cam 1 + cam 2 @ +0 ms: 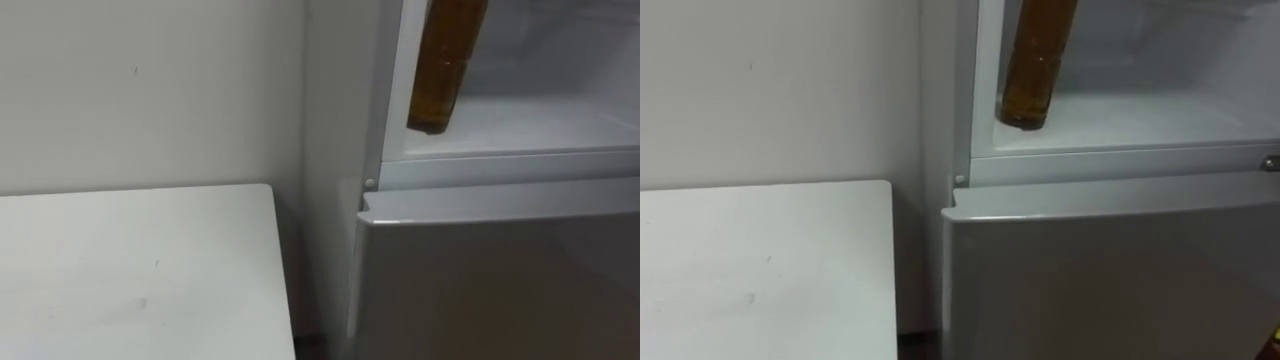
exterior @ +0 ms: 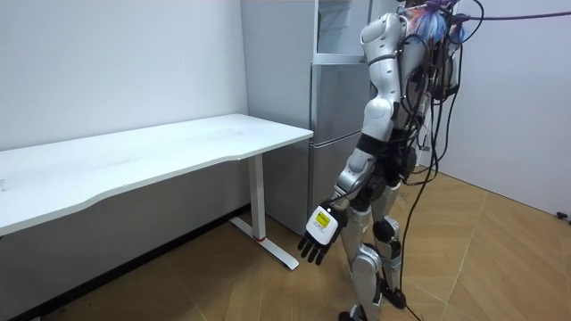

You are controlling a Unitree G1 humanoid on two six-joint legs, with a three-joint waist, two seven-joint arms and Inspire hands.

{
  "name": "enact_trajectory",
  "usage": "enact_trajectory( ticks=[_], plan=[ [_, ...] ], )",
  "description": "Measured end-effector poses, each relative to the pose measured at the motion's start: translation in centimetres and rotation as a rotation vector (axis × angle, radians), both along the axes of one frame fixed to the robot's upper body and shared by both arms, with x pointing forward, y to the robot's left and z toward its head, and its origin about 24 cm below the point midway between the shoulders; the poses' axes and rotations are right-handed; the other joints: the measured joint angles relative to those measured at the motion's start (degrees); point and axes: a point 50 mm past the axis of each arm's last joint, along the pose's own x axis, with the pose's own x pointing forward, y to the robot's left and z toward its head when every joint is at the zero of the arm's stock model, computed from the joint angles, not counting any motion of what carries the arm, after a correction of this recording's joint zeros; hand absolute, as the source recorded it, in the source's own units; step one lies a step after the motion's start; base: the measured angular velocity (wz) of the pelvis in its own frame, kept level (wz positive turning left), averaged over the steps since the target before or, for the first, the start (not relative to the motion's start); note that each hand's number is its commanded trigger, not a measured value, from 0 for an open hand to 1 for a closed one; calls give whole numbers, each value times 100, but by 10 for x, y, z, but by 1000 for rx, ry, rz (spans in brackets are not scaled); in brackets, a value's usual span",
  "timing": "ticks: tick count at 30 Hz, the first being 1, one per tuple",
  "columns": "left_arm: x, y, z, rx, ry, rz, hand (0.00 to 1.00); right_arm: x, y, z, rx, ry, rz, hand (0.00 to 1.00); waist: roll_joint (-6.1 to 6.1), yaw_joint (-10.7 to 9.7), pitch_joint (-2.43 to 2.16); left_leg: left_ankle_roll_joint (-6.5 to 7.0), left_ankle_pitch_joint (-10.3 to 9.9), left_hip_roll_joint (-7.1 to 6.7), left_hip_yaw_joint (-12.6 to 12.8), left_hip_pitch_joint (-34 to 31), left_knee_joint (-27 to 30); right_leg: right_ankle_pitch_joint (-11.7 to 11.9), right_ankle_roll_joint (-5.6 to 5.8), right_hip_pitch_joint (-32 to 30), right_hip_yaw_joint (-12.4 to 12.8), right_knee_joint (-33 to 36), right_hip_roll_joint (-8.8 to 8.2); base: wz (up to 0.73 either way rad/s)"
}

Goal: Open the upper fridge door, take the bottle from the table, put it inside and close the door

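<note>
Bottle point(image 1: 445, 70) is already inside the upper fridge point(image 1: 500, 168) compartment, base-down, close to the left wall and near the front lip. Base is down by the white shelf floor point(image 1: 545, 125); can't tell if it touches. Its top runs out of frame, so I can't tell whether or how my right robot hand has hold of it. Left robot hand point(image 2: 318, 235) hangs idle by my thigh, fingers slack and empty, clear of the lower door point(image 1: 500, 280) and the surface point(image 1: 140, 270) beside the fridge. Bottle looks amber-brown, see-through, round-sided w/ a darker rounded base; smooth, so prob. slippery.
</note>
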Motion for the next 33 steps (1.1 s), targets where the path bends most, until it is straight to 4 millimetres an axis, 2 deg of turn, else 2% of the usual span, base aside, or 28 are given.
enact_trajectory(
  ticks=[11,19,22,33],
  plan=[
    [1,0,0,3,-2,-11,0,5,5,3,-28,12,78,0,0,52,-2,0,0,1,9,-22,11,-3,-4,-78,46,82,3,-1],
    [4,-2,-1,-3,-2,-47,0,16,26,33,-121,-143,212,0,-50,199,-28,0,0,17,2,29,28,4,-15,34,3,29,10,2],
    [7,-5,-2,-14,1,-74,0,20,34,36,-126,-176,286,0,-78,259,-35,0,0,33,-25,59,33,46,-18,144,-59,-97,22,8],
    [7,-8,-3,-28,26,-104,0,35,50,34,-171,-137,480,0,-42,333,-44,0,0,40,-113,6,33,112,-8,219,-150,-261,35,4]
  ],
)
